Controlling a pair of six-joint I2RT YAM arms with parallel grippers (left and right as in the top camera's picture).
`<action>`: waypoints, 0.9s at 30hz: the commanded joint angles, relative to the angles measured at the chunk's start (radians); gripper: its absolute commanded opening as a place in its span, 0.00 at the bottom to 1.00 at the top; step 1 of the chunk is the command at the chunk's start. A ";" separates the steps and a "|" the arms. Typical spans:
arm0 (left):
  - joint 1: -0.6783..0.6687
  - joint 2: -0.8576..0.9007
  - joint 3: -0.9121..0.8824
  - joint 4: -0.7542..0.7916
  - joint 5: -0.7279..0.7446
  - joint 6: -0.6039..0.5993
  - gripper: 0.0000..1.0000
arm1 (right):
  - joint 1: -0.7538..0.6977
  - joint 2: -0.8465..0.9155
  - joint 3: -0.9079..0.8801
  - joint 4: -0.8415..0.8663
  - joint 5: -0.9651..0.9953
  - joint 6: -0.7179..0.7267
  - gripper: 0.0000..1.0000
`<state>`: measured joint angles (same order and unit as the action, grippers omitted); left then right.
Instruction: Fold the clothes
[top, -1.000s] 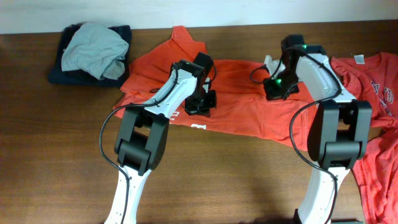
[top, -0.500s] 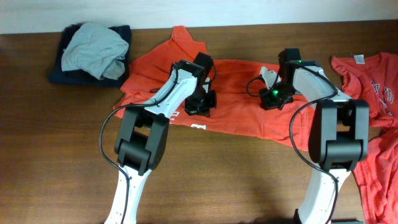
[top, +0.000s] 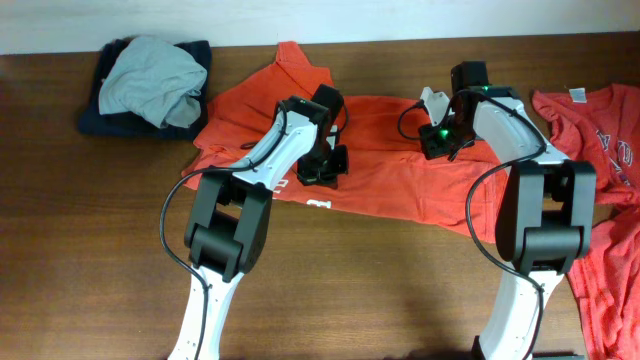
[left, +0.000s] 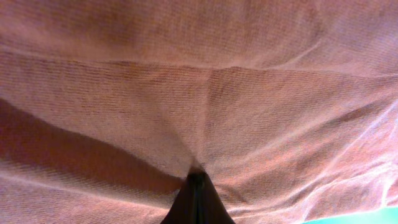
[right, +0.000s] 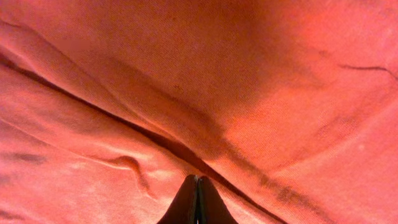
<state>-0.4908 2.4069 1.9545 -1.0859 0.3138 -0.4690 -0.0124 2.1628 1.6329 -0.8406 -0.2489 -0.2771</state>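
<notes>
An orange-red T-shirt with white print at its hem lies spread across the middle of the table. My left gripper is down on its left half. In the left wrist view its fingers are shut and the cloth puckers into their tips. My right gripper is on the shirt's upper right part. In the right wrist view its fingers are shut, tips against the cloth beside a diagonal crease. No cloth shows between them.
A second orange-red T-shirt with white lettering lies at the right edge, and more orange-red cloth lies below it. A pile of grey and navy clothes sits at the back left. Bare wood lies in front.
My right gripper slid toward the front of the shirt, then back toward the far edge. The left arm has not moved.
</notes>
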 joint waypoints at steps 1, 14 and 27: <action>-0.004 0.090 -0.043 -0.030 -0.095 -0.009 0.01 | 0.004 0.001 0.042 -0.062 -0.052 0.030 0.04; -0.004 0.090 -0.043 -0.061 -0.113 -0.008 0.01 | 0.006 0.005 -0.014 -0.165 -0.113 -0.163 0.04; -0.004 0.090 -0.043 -0.074 -0.124 -0.009 0.01 | 0.008 0.005 -0.040 -0.157 -0.111 -0.160 0.04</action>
<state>-0.4919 2.4069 1.9564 -1.1397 0.2955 -0.4690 -0.0116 2.1635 1.6016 -0.9867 -0.3428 -0.4267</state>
